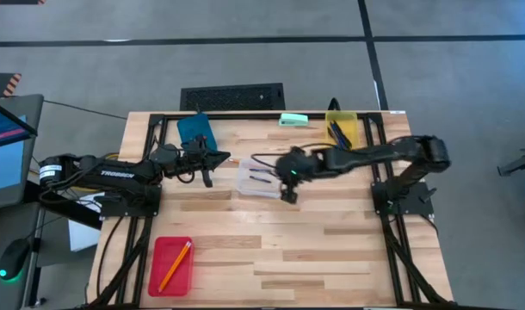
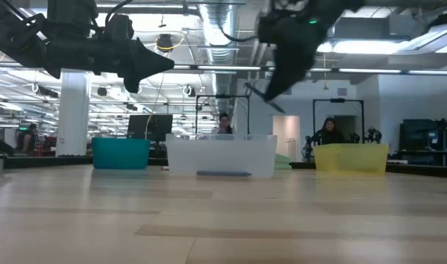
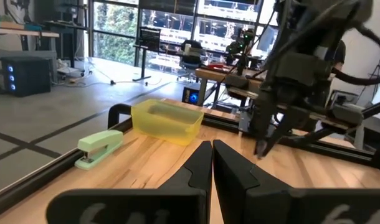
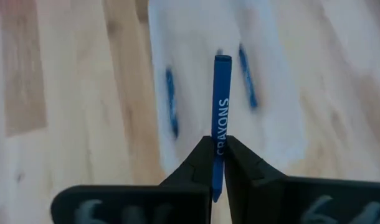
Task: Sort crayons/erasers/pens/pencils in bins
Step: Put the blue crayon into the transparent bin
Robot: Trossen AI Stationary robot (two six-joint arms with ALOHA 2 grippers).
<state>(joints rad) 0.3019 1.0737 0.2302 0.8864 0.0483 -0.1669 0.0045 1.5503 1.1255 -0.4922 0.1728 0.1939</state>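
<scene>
Nearest the front edge of the worktop (image 1: 331, 258), at about seven o'clock from its middle, sits the red bin (image 1: 170, 264) with one orange pencil (image 1: 175, 264) lying slantwise inside it.

Toward the middle, the clear bin (image 1: 261, 179) rests on the wood with two blue sticks lying in it, blurred in the right wrist view. Above its three o'clock end hangs the right hand (image 1: 289, 187), its fingers clamped on a blue crayon (image 4: 220, 118) marked CRAYONS; the crayon juts forward between the fingertips, clear of the bin below.

At nine o'clock from the clear bin is the left hand (image 1: 213, 160), raised off the worktop, its two fingers pressed together on nothing and pointing toward the right arm.

Farther back, at eleven o'clock, the blue bin (image 1: 196, 131) stands tilted to the worktop's edges, just behind the left hand. At one o'clock the translucent yellow bin (image 1: 341, 127) holds several dark blue pens (image 1: 338, 133). Between these two, near the back edge, lies a mint-green stapler (image 1: 293, 120).
</scene>
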